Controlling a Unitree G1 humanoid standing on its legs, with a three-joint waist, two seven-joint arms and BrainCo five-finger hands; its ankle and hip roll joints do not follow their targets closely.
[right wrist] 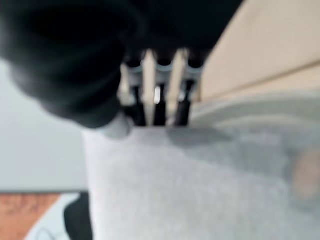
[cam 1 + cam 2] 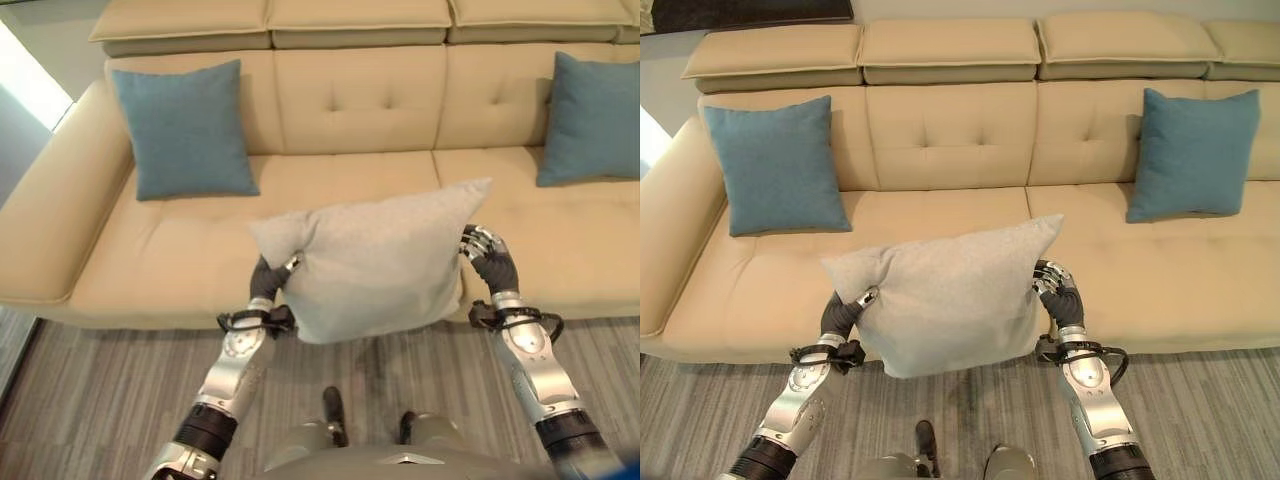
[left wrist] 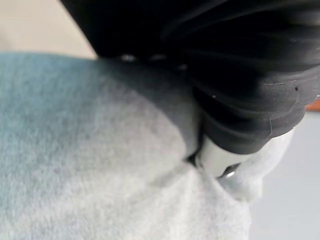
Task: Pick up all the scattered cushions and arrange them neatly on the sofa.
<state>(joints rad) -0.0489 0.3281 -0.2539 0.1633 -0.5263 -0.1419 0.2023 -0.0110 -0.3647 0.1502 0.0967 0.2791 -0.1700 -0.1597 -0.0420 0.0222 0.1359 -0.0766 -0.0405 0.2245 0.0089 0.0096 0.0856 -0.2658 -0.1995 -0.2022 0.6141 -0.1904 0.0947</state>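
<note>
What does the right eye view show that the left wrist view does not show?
The right eye view alone shows a wide stretch of the beige sofa, two blue cushions leaning on its backrest, and the right hand gripping the grey cushion's far side. The left wrist view alone shows, close up, the cloth bunching where the left hand grips. Both show the grey cushion and left hand.

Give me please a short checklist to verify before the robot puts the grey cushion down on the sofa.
1. Left hand grips the grey cushion: ok, it pinches one side edge.
2. Right hand grips the opposite edge: ok, fingers curled on it.
3. Cushion clear of the floor: ok, held up in front of the sofa.
4. Middle seat free: ok, bare between the left blue cushion and right blue cushion.
5. Cushion level: not ok, its right corner is higher.
</note>
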